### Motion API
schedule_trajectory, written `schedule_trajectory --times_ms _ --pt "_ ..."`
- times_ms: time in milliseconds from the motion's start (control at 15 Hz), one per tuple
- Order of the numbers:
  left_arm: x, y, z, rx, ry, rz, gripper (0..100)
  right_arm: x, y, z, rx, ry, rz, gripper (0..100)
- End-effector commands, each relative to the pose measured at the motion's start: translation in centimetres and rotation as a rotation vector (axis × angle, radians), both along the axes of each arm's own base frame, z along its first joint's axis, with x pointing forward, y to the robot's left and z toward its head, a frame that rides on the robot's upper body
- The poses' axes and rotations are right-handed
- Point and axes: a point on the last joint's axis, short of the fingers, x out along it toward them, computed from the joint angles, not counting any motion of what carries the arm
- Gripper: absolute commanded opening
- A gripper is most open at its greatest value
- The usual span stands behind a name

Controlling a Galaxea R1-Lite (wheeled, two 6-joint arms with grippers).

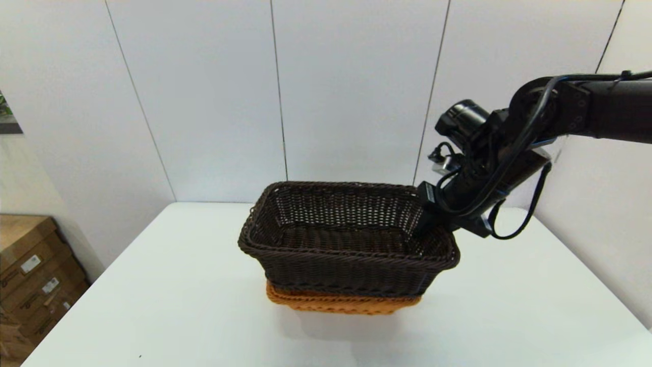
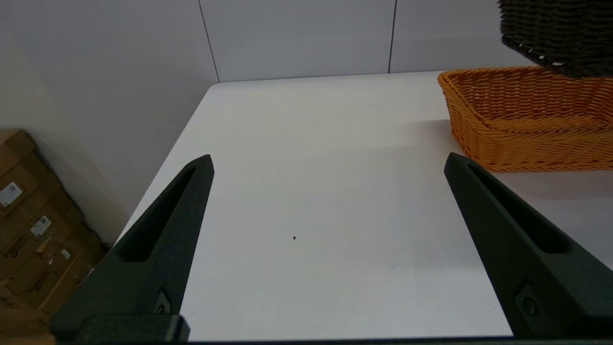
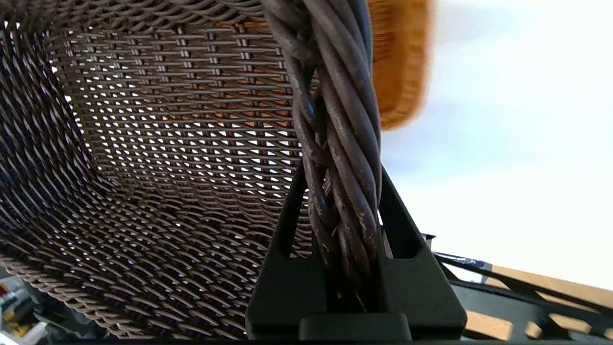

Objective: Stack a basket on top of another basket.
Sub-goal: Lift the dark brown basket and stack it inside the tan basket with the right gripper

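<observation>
White tabletop [image 1: 168, 306], white panelled wall [image 1: 351, 86] behind with thin dark vertical seams. Stacked cardboard boxes [image 1: 30, 275] with labels on floor off tabletop's left edge. Even, soft lighting.

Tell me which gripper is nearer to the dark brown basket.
Right. The right gripper is shut on the dark brown basket at its rim; the left gripper hangs open, well off to its side.

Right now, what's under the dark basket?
The orange-tan basket sits directly below the dark brown basket, which the right gripper holds by its rim. Its inside is mostly covered; the left wrist view shows a gap between them.
</observation>
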Motion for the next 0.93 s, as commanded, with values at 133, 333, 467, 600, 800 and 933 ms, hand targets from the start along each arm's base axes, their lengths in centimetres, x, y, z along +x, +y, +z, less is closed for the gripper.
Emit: schedule_trajectory --times_ms 133,333,467,600,800,933 --pt "0.0 0.0 0.0 0.0 0.0 0.0 100 0.7 2.3 -1.6 -0.001 0.022 0.041 0" --pt "0.0 0.0 0.0 0.0 0.0 0.0 100 1.3 2.9 -1.9 0.005 0.011 0.047 0" --pt "0.0 0.0 0.0 0.0 0.0 0.0 100 1.7 3.1 -2.0 0.007 0.007 0.048 0" --pt "0.0 0.0 0.0 0.0 0.0 0.0 100 2.1 3.2 -2.3 0.007 0.002 0.052 0" --pt "0.0 0.0 0.0 0.0 0.0 0.0 100 2.8 3.3 -2.9 0.003 0.002 0.054 0" --pt "0.0 0.0 0.0 0.0 0.0 0.0 100 3.1 3.1 -3.2 -0.003 -0.002 0.062 0"
